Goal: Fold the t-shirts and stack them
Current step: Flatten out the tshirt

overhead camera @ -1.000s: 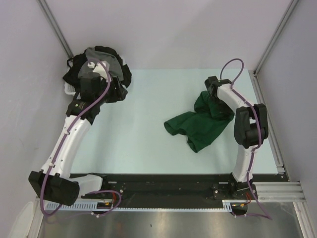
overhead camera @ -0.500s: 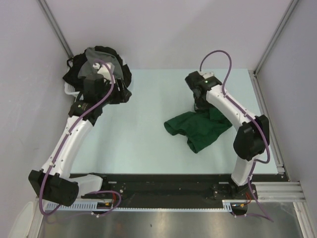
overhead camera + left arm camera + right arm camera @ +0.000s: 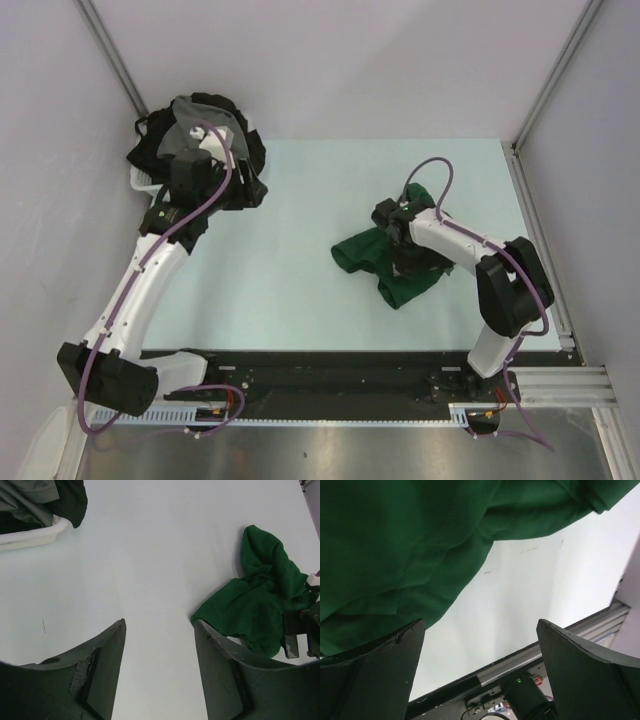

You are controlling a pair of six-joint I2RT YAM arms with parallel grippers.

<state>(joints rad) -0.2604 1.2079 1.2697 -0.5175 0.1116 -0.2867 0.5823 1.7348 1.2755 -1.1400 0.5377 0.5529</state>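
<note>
A pale mint table (image 3: 290, 290) sits in a booth of plain grey walls (image 3: 350, 60), with slanting metal posts (image 3: 110, 55) at the far corners and a black rail (image 3: 320, 375) along the near edge.

At the far left corner is a white basket (image 3: 138, 180). A grey t-shirt (image 3: 188, 112) lies on top of the heap in it, and the black t-shirts (image 3: 150, 148) spill over its rim. The dark green t-shirt (image 3: 360, 252) lies crumpled on the table right of centre, well apart from the basket, one bunched part reaching toward the far side.

The left arm (image 3: 150, 270) reaches to the near right side of the basket. In its wrist view the left fingers (image 3: 100, 675) stand partly apart with only bare table between them, gripping nothing. The basket's rim is at the upper left of that view and the green shirt lies off to the right.

The right arm (image 3: 465, 242) bends in over the green shirt, its head above the cloth. The right fingers (image 3: 585, 670) are spread wide and empty. Between their tips the wrist view shows green fabric and bare table.
</note>
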